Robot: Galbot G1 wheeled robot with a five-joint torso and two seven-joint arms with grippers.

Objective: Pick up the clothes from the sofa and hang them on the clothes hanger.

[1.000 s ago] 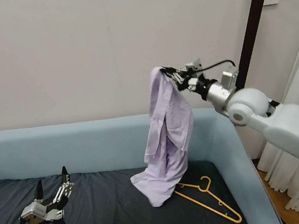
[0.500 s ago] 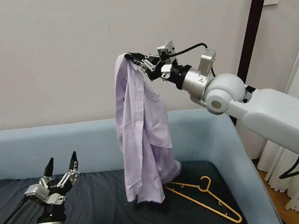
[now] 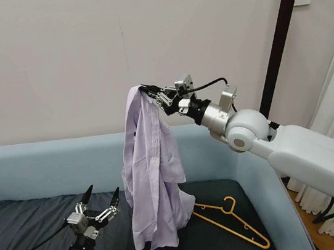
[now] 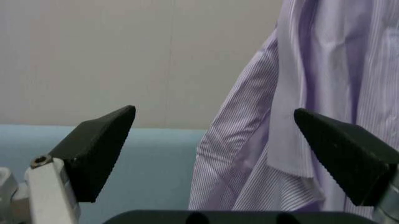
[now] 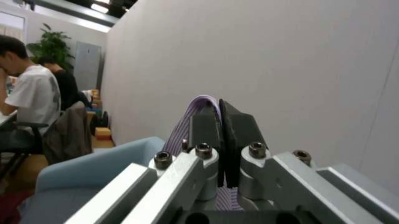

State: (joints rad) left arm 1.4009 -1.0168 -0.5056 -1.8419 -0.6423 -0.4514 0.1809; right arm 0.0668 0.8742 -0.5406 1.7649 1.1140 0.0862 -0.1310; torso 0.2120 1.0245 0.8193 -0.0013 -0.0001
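Sofa (image 3: 48, 166), hanger (image 3: 232, 223); shirt (image 3: 152, 177) in right gripper (image 3: 152, 92)

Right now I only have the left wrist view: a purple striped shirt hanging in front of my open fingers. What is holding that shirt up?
Observer: The right gripper is holding it. It is shut on the top fold of the shirt and raised above the back of the sofa.
Operator: Where is the hanger?
Observer: A yellow hanger lies flat on the dark seat, to the right of the shirt, near the sofa's right arm.
Operator: And where does my gripper sit?
Observer: The left gripper is low over the seat, left of the shirt. It is open and not touching the shirt.
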